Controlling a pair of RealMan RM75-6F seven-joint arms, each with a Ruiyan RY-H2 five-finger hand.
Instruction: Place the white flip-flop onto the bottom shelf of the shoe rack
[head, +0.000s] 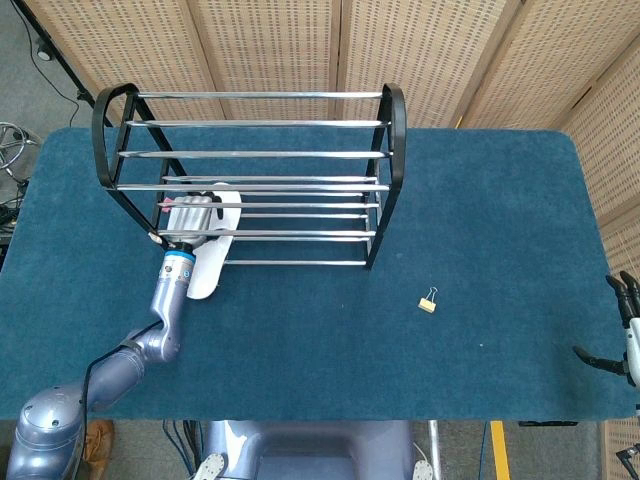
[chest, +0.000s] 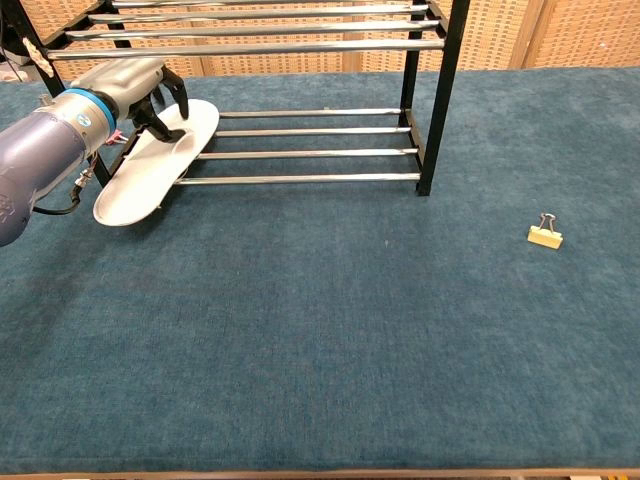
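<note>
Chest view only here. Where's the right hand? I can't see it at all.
Observer: Head view has the right hand at the table's far right edge, holding nothing.
Operator: Anything near it?
Observer: No. The nearest item, a binder clip, lies well to its left on the cloth.
Operator: Is the flip-flop fully on the shelf? My angle is shallow.
Observer: No. From above, the white flip-flop's heel sticks out past the front rail of the shoe rack onto the table. The left hand has let go of it at the rack's left end.
</note>
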